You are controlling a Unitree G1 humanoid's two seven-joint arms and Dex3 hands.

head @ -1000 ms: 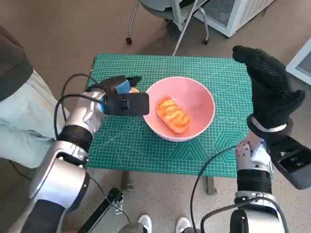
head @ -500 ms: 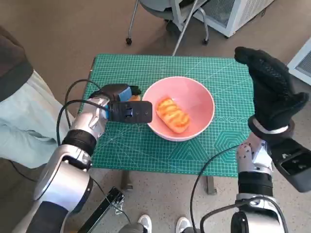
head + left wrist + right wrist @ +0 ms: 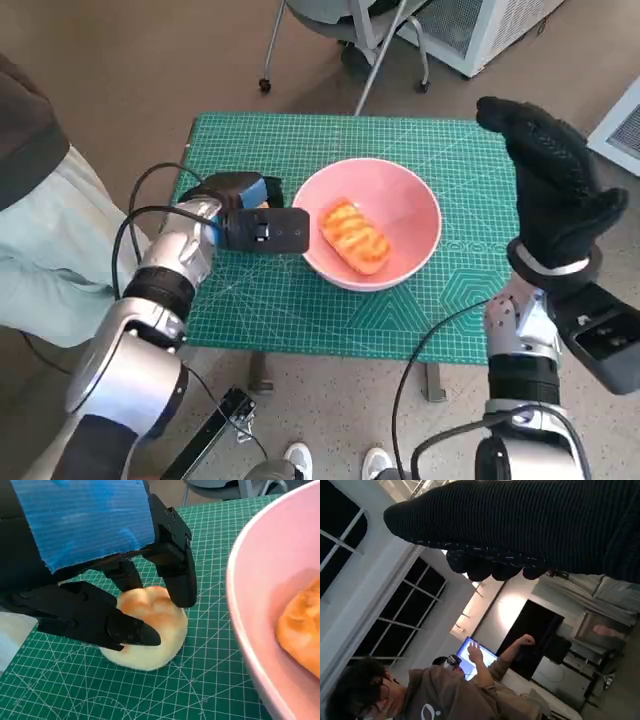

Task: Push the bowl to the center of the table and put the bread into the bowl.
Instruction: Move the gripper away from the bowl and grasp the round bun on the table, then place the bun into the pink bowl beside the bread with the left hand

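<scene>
Left hand (image 3: 100, 580) lies low on the table, fingers (image 3: 177, 575) closed around a pale bun (image 3: 150, 630) resting on the green mat (image 3: 300, 290), just beside the pink bowl (image 3: 425, 215). The bowl sits near mid-table with a browned roll (image 3: 355, 238) inside. Grasping step; next, lift and clear the rim. Right hand (image 3: 555, 190) is raised, fingers extended, holding nothing.
</scene>
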